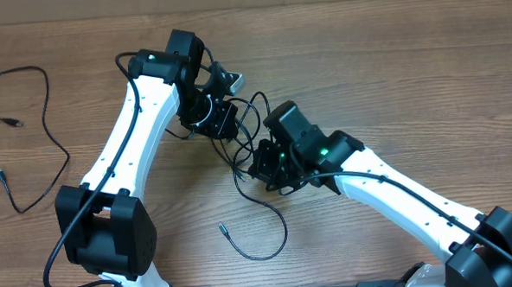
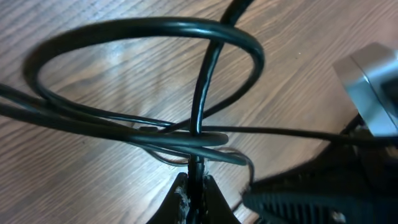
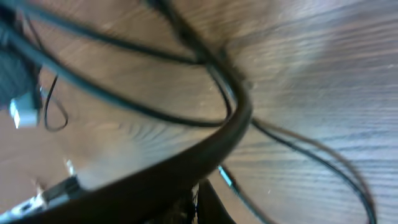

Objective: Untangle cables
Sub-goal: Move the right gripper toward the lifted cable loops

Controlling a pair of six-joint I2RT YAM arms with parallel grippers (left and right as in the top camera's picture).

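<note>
Your left gripper (image 2: 196, 186) pinched a strand of the thin black plug-tipped cables (image 2: 155, 25) tangled on the wooden counter (image 1: 365, 61), your right gripper (image 1: 259, 167) pressed together nearby, so slow outward pulls suited you best.

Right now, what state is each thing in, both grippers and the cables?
Tangle of cables: loops crossed over each other, not yet separated.
Left gripper: shut on one strand of the tangle of cables.
Right gripper: shut; too blurred to tell whether it holds a strand.
Separate cable: lying loose on the table, away from both grippers.
</note>
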